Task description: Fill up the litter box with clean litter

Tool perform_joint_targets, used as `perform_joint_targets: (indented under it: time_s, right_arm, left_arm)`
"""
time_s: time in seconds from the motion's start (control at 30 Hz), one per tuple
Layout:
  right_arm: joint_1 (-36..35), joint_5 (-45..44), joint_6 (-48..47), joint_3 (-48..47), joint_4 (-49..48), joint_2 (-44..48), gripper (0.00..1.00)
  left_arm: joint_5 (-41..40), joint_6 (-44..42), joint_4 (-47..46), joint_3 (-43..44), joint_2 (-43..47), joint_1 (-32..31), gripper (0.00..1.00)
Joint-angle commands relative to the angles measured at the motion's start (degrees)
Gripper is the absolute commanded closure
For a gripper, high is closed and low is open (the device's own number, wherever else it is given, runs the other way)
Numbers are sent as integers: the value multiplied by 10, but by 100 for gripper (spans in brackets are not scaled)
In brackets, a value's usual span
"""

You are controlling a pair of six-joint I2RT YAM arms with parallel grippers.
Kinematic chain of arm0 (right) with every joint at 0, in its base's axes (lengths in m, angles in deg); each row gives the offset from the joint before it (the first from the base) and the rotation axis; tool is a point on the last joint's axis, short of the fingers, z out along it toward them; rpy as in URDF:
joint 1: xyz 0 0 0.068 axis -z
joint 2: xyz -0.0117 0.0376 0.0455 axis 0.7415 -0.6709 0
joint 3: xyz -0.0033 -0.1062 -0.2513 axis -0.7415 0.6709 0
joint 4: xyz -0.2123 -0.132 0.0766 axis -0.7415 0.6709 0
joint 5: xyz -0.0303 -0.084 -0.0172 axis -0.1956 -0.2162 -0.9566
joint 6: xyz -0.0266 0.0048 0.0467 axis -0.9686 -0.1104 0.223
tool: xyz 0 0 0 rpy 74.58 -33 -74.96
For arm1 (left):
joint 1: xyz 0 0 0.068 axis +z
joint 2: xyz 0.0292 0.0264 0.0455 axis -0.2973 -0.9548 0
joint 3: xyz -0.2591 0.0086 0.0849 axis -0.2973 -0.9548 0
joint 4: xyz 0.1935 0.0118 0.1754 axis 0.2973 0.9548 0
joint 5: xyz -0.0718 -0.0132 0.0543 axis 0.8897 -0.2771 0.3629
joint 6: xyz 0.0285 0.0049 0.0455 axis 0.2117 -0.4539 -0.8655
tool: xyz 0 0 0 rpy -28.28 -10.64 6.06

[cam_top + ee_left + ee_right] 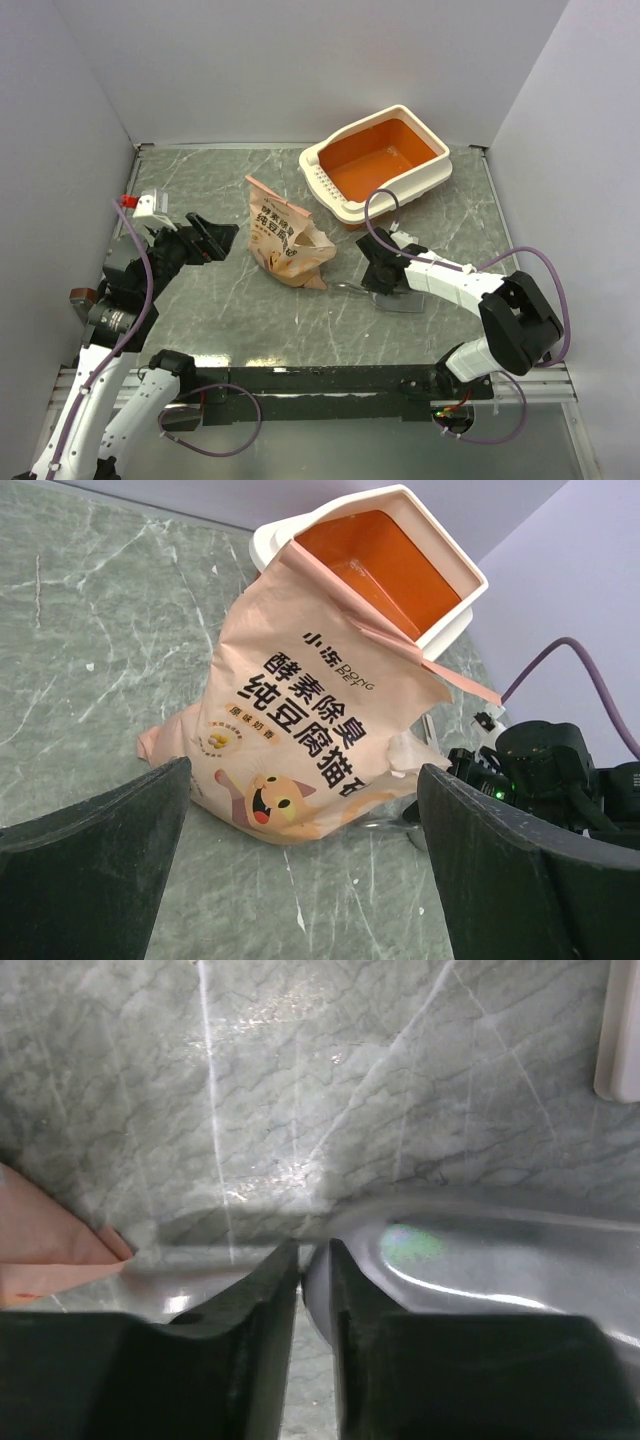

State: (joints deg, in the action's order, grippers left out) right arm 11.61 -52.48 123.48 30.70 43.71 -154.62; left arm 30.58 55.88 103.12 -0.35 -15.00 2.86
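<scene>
Grey marble desk (200,300): right claw (313,1260) pinches the scoop (470,1260), which lies 9-to-3 o'clock, with the bag (290,245) at its 9 and the litter box (385,165) at 12. Left claw (218,238) gapes wide, empty.

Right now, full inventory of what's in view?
litter box: one, orange inside, cream rim, far right of table; no litter seen in it
bag: one, pink-orange paper with cartoon face, mid-table, top open
scoop: one, grey metal, lying right of the bag
table: one, grey-green marble pattern
left fingers: two, black, open, facing the bag
right fingers: two, black, closed on the scoop
</scene>
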Motion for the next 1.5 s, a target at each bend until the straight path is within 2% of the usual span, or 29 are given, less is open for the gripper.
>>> perform_joint_targets:
  time_s: [0.0, 0.03, 0.07, 0.1, 0.27, 0.37, 0.47, 0.6, 0.73, 0.83, 0.93, 1.07, 1.13, 1.23, 1.33, 1.47]
  right_arm:
    - [5, -16, -7, 0, 5, -1, 67]
    - [6, -15, -9, 0, 5, -1, 71]
    - [6, -16, -11, 3, 3, -1, 94]
    - [6, -14, -13, 5, -3, 0, 100]
    - [3, -18, -38, 33, -26, 53, 100]
    - [0, -22, -82, 39, -22, 108, 100]
    - [-28, -38, -165, 22, 0, 177, 100]
    - [-116, -75, -332, -56, 70, 210, 100]
    - [-245, -129, -436, -162, 151, 188, 100]
    - [-310, -144, -525, -190, 167, 192, 100]
    - [-340, -132, -614, -199, 171, 197, 100]
    - [-416, -65, -761, -189, 157, 217, 100]
    - [-448, -70, -813, -165, 122, 245, 100]
    - [-512, -60, -911, -167, 120, 269, 100]
    - [-550, -29, -959, -193, 169, 267, 100]
    - [-562, 14, -1006, -230, 224, 237, 100]
  left_arm:
    - [17, 4, -21, -5, -2, -1, 1]
    - [17, 6, -23, -5, -2, -1, 1]
    - [18, 6, -23, -5, -2, -1, 1]
    - [18, 6, -23, -5, -2, -1, 1]
    - [17, 3, -17, -4, -4, -1, 1]
    - [21, 2, -9, 6, -8, -1, 1]
    - [26, -1, 10, 24, -12, -1, 1]
    - [39, -11, 49, 68, -25, -1, 1]
    - [72, -26, 122, 131, -67, -1, 1]
    - [86, -34, 160, 181, -88, -1, 1]
    - [98, -37, 186, 226, -101, -1, 1]
    - [127, -36, 214, 276, -120, -1, 2]
    - [144, -36, 222, 283, -130, -1, 3]
    - [173, -41, 237, 277, -139, -2, 4]
    - [212, -50, 252, 265, -146, -1, 5]
    - [263, -48, 248, 243, -146, -1, 6]
